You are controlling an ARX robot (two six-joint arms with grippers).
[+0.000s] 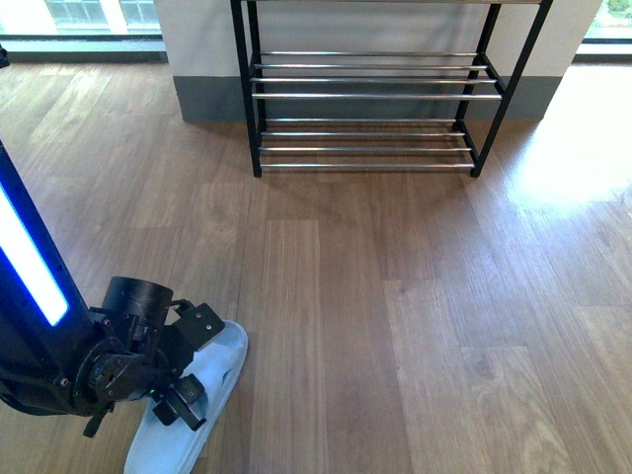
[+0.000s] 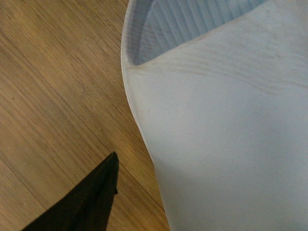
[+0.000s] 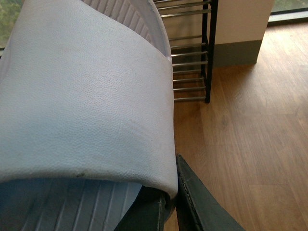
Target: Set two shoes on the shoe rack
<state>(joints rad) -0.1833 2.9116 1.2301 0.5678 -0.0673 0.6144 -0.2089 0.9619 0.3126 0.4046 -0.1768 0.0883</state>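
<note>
Two pale shoes, one by each arm. My right gripper (image 3: 174,197) clamps the held shoe (image 3: 86,96) up in the air, long way aimed at the rack (image 3: 190,53). The floor shoe (image 1: 163,444) lies under my left gripper (image 1: 191,363), well away from the rack. I cannot tell if those jaws grip.

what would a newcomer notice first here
A pale blue slide sandal lies on the wood floor at the lower left of the front view, under the left gripper. A second pale blue slide fills the right wrist view, and the chrome-barred shoe rack stands against the far wall.
</note>
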